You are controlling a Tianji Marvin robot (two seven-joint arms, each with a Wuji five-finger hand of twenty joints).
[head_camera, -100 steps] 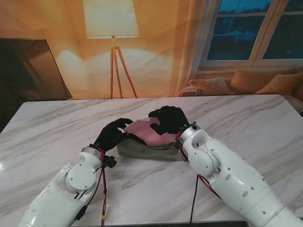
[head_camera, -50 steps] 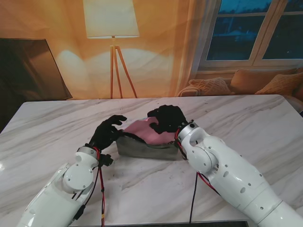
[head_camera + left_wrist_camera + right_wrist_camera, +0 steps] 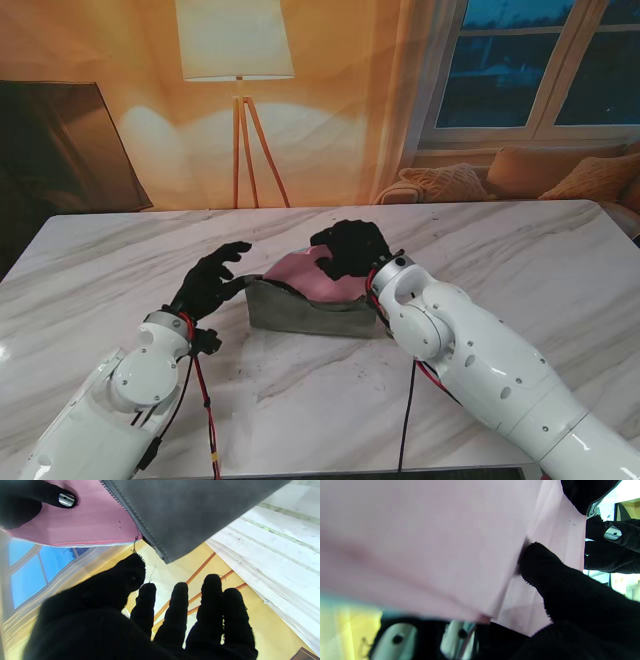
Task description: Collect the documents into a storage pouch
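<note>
A grey zip pouch (image 3: 305, 310) lies at the table's middle, with pink paper documents (image 3: 300, 273) sticking out of its far side. My black-gloved right hand (image 3: 350, 250) is shut on the pink sheets from the right; its wrist view is filled by pink paper (image 3: 432, 542) pinched under a finger (image 3: 545, 567). Left of the pouch, my left hand (image 3: 212, 275) hovers open, fingers spread, just off its corner. In the left wrist view the spread fingers (image 3: 180, 597) sit clear of the grey pouch (image 3: 187, 510) and the pink documents (image 3: 87, 522).
The marble table (image 3: 520, 260) stretches wide on both sides of the pouch. A floor lamp (image 3: 238, 60), a dark panel (image 3: 60, 150) and a sofa with cushions (image 3: 560, 175) stand beyond the far edge.
My left hand has let go of the pouch's left edge and drawn back to the left, its fingers opening. The right hand has stayed on the pink sheets.
</note>
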